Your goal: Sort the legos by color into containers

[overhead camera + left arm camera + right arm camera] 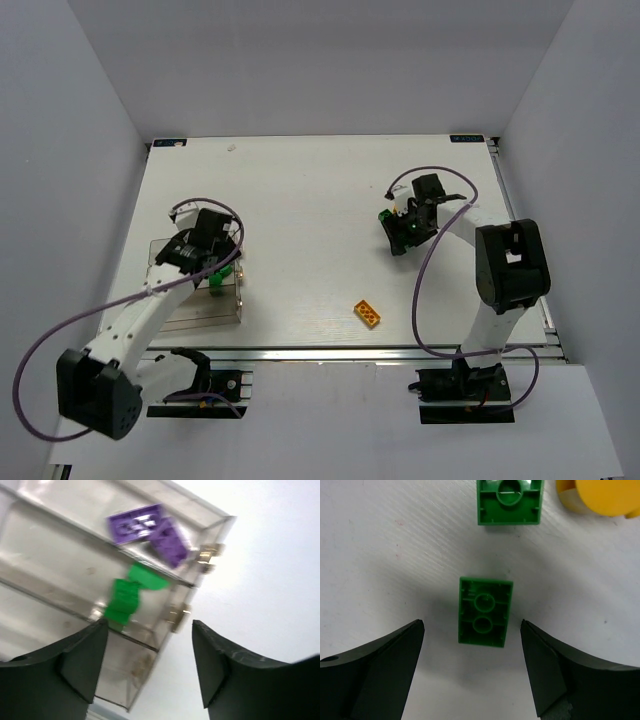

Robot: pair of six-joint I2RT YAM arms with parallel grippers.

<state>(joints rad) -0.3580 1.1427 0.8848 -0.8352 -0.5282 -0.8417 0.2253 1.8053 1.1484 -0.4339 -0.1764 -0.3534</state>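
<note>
One upturned green brick lies untouched inside the right pincer, which is spread wide.

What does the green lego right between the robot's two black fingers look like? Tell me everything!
The green lego is a small, shiny plastic rectangle lying upside down, so its hollow underside with two round tubes faces up. It rests flat on the white table. The right gripper is open around it, neither finger touching it.
</note>
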